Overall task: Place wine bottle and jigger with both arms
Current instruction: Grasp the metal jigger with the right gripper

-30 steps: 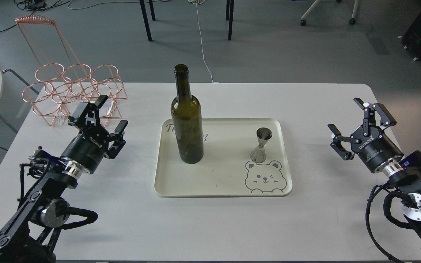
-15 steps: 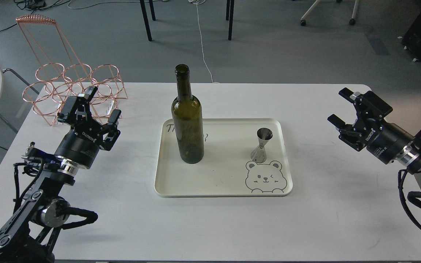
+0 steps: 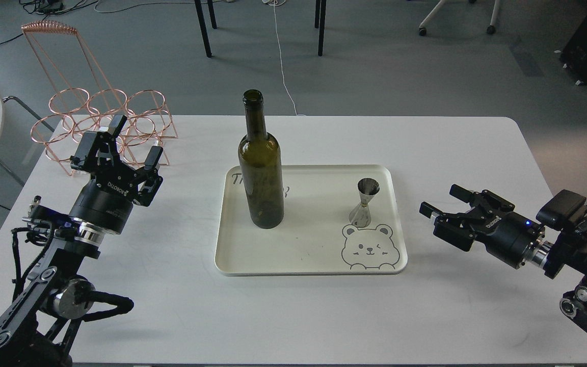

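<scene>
The dark olive-green wine bottle (image 3: pixel 260 168) stands upright on the left part of a cream tray (image 3: pixel 298 255). The small steel jigger (image 3: pixel 365 202) stands upright on the tray's right part, just above a printed bear face. My left gripper (image 3: pixel 116 148) is open and empty, well left of the tray, in front of a copper wire rack. My right gripper (image 3: pixel 438 209) is open and empty, low over the table, pointing left at the tray's right edge, a short way from the jigger.
A copper wire bottle rack (image 3: pixel 101 122) stands at the table's back left corner, right behind my left gripper. The white table (image 3: pixel 298 316) has rounded corners. Table legs, a white chair and office chairs stand on the grey floor beyond.
My right gripper has swung down and left, from raised at the right edge to low and level beside the tray. My left gripper has risen a little. Bottle and jigger have not moved.
</scene>
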You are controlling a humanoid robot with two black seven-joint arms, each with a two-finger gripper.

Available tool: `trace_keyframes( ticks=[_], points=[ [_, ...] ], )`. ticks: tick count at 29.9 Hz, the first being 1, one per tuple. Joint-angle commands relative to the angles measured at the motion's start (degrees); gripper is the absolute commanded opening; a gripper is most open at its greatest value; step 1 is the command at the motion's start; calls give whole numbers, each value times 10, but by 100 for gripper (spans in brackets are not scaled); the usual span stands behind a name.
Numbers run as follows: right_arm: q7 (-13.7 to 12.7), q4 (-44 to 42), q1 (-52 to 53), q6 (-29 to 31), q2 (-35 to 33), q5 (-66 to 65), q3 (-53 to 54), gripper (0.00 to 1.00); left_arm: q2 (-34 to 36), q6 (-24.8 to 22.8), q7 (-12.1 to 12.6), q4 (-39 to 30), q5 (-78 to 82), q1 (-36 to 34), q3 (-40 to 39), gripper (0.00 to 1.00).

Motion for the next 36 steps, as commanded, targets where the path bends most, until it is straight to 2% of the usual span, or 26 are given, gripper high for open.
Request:
trace_keyframes(
  ticks=[1, 3, 9, 19, 26, 33, 35, 36],
  points=[
    [0, -46, 6, -58, 46, -68, -7, 99, 0, 0, 0, -3, 0, 0, 0, 98],
    [0, -76, 30, -82, 69, -68, -14, 99, 0, 0, 0, -4, 0, 0, 0, 98],
    [0, -161, 86, -82, 135, -68, -42, 95, 1, 0, 0, -9, 0, 3, 0, 98],
    [0, -197, 104, -82, 186, -68, -81, 90, 1, 0, 0, -10, 0, 3, -1, 98],
    [0, -226, 118, -82, 215, -68, -81, 57, 1, 0, 0, -13, 0, 3, -1, 98],
    [0, -245, 131, -82, 231, -68, -81, 55, 1, 0, 0, -16, 0, 4, -1, 98],
    [0, -245, 131, -82, 230, -68, -81, 48, 1, 0, 0, -16, 0, 4, -1, 98],
    [0, -245, 130, -82, 231, -68, -81, 36, 1, 0, 0, -16, 0, 4, -1, 98]
  ],
)
